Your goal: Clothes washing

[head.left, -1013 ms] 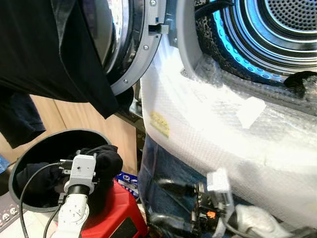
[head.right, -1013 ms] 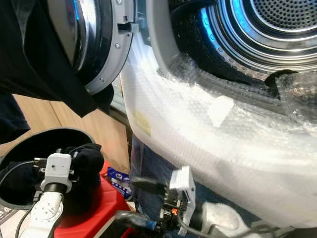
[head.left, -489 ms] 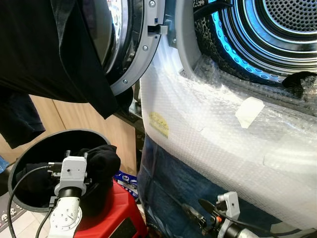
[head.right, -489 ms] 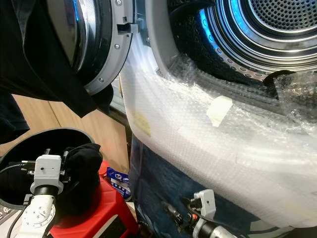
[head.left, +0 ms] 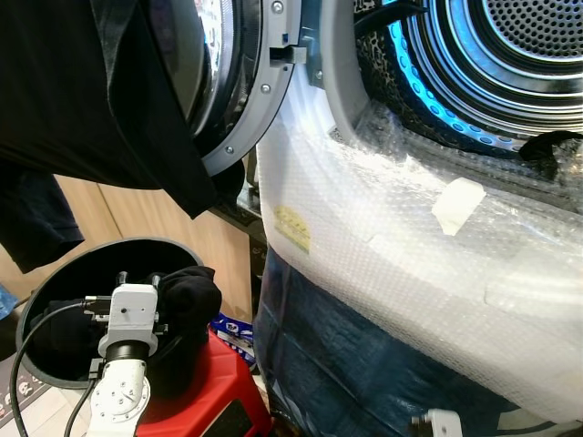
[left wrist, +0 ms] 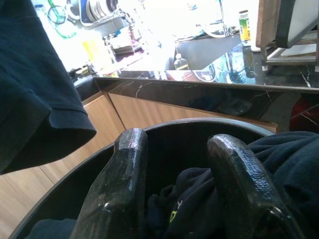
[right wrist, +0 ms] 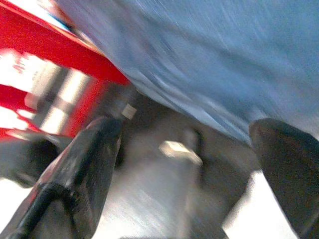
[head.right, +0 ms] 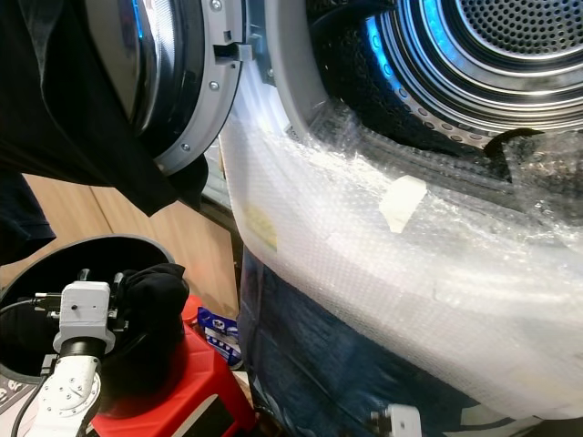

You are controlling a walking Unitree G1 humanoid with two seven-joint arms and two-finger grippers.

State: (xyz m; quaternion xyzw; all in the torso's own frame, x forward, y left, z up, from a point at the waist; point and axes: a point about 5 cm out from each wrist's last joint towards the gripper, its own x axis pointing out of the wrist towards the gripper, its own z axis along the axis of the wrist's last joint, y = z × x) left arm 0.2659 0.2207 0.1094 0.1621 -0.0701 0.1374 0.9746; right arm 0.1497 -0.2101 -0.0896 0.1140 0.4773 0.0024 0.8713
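At far left a dark T-shirt (head.left: 100, 100) hangs over the open washer door (head.left: 250, 100), its hem dropping toward a round black basket (head.left: 36, 309) that stands beside a red plastic container. The left tool (left wrist: 179, 199) reaches into the basket; in the left wrist view its two black fingers (left wrist: 124, 184) are spread apart with dark clothes (left wrist: 279, 164) bunched between and beside them, one finger resting against the heap, so it looks released and not gripping anything. From the head views the same dark bundle (head.left: 191, 291) sits piled at the basket's near rim, just beside the wrist camera. To the right stands the washing machine, its front wrapped in bubble wrap (head.left: 410, 255), with a blue plastic sheet covering its lower part. Above, the drum (head.left: 510, 64) is open and lit blue, and a dark scrap of cloth (head.left: 551, 150) lies on its lip. The right tool (right wrist: 184, 149) is low beside the blue sheet and the red container, its fingers (right wrist: 94, 164) wide apart and holding nothing; that view is blurred.
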